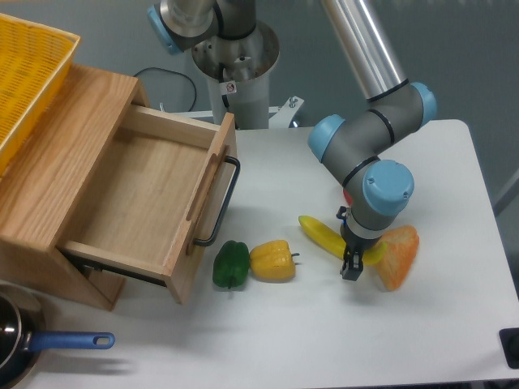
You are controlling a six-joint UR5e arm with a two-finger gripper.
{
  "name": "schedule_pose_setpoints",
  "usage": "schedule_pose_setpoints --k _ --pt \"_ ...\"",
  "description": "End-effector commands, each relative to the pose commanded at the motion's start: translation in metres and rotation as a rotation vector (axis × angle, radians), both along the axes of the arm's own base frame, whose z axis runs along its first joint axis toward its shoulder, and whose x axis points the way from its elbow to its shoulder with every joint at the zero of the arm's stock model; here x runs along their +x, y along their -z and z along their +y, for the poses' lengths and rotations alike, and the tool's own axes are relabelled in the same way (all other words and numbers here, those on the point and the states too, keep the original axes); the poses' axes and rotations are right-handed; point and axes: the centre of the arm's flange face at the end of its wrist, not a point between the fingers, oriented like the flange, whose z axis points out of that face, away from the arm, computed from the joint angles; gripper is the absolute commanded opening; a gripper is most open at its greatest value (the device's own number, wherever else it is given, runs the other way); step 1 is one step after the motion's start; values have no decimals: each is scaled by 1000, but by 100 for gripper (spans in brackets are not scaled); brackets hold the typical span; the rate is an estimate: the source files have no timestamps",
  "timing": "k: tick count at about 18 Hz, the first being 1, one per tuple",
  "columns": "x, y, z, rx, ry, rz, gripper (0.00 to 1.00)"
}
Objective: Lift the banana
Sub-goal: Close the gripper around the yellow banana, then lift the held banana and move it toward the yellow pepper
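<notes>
The banana [323,236] is plain yellow, as are the bell pepper [272,261] and the mesh basket [28,73]. Another pepper [231,263] is green, the wedge [397,256] orange, the counter [324,332] white, the drawer [138,203] pale wood, the pan handle [69,341] blue.
</notes>
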Motion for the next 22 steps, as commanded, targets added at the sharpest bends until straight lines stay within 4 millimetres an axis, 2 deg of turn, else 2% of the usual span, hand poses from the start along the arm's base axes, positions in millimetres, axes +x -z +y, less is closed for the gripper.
schedule_pose_setpoints --k 5,10,18,22 --pt "-2 -3 1 1 0 5 56" --pt "-3 -3 1 -1 -6 5 36" --pt "-4 -11 4 1 -15 19 29" --pt "-10 -31 10 9 -17 42 29"
